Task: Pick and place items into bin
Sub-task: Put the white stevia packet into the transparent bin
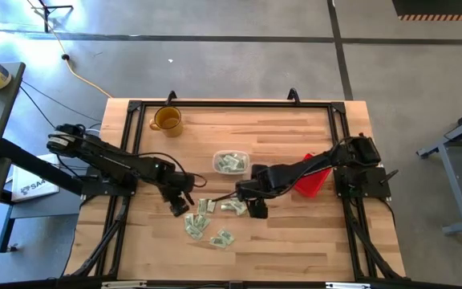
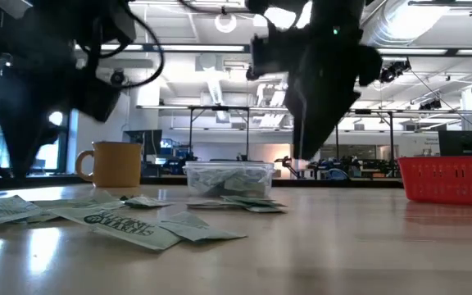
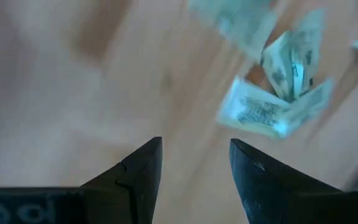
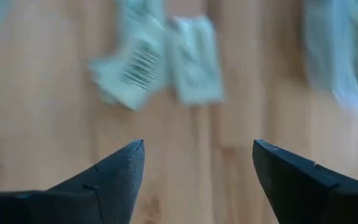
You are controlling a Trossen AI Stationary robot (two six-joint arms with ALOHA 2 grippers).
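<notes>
Wooden surface [image 1: 295,241]: packets [image 1: 207,225] scattered near bin [image 1: 231,162]; left gripper [image 1: 180,205] narrowly parted, empty; right gripper [image 1: 243,201] wide, empty, poised over packets for pick

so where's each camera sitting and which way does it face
High view: above the table, looking straight down; both arms, clear bin, packets.
Low view: table-top height, looking level across the table into the room; arms come down from above, amber mug, red basket.
Left wrist view: on the left arm, facing the tabletop; open left end effector.
Right wrist view: on the right arm, facing the tabletop; open right end effector.
Shared: high and low views both show bin, mug, basket.
</notes>
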